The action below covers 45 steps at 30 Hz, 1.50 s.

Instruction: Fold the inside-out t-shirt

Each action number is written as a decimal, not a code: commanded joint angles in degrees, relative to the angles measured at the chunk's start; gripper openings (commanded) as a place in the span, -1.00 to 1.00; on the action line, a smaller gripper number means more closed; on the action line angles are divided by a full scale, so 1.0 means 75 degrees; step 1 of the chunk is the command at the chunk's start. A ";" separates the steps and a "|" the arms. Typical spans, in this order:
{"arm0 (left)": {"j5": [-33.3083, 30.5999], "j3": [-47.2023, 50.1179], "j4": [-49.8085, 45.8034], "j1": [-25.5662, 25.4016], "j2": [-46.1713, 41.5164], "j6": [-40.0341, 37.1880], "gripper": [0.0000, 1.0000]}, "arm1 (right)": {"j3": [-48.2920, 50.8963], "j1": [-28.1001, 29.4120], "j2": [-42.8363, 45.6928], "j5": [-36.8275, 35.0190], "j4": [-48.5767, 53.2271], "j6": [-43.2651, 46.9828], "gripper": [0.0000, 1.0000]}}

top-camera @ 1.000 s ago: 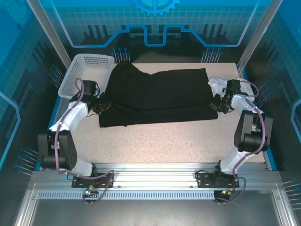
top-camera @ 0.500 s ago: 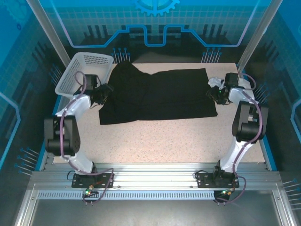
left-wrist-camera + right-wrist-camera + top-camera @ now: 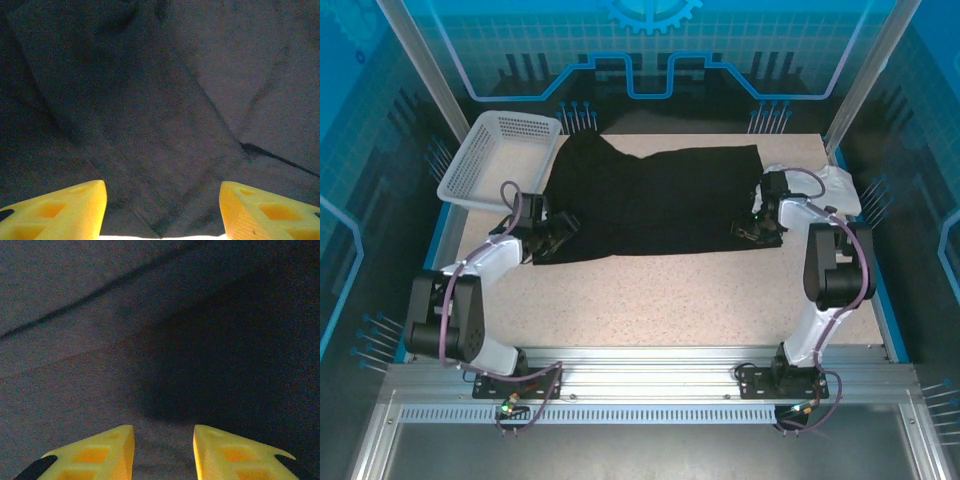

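The inside-out t-shirt point(image 3: 660, 200) lies spread toward 12 o'clock on the table point(image 3: 670, 290); left gripper point(image 3: 558, 232) at its 8 o'clock corner, right gripper point(image 3: 745, 226) at 4 o'clock, jaws parted and empty. A shallow pinch could snag one layer, skewing the fold.

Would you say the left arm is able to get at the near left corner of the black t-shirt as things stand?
Probably yes. The left pincer stands open right over the near left edge of the t-shirt. Bare cloth lies ahead of its fingers, and nothing blocks the way.
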<state>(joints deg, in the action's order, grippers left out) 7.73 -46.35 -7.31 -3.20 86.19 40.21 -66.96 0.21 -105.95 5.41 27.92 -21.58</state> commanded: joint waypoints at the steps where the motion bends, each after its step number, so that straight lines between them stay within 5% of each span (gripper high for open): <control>1: -0.0412 -0.0195 0.0308 0.0087 0.0676 -0.0661 0.23 | -0.0481 -0.0004 -0.0487 -0.0369 0.0874 0.0447 -0.28; 10: -0.0227 0.0589 0.0298 0.0087 0.0822 -0.0540 0.24 | -0.0050 -0.0043 -0.0337 -0.0423 0.1822 0.0355 -0.35; 20: 0.0486 0.2945 -0.0339 -0.0422 -0.1602 0.0674 0.26 | 0.2157 -0.0248 0.1863 -0.0712 0.1835 -0.0246 -0.39; 26: 0.0189 0.2627 -0.0874 -0.0557 -0.2511 0.0569 0.29 | 0.2588 0.0162 0.3094 -0.0660 0.1029 -0.0368 -0.24; 45: 0.0263 0.2055 -0.0545 -0.0555 -0.1627 0.0217 0.30 | 0.0996 0.0356 0.1085 -0.0788 0.0565 -0.0109 -0.27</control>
<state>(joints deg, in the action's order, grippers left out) 9.28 -30.41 -11.73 -7.05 73.30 42.98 -57.21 1.87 -95.92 0.23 32.38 -23.00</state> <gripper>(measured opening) 0.647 0.365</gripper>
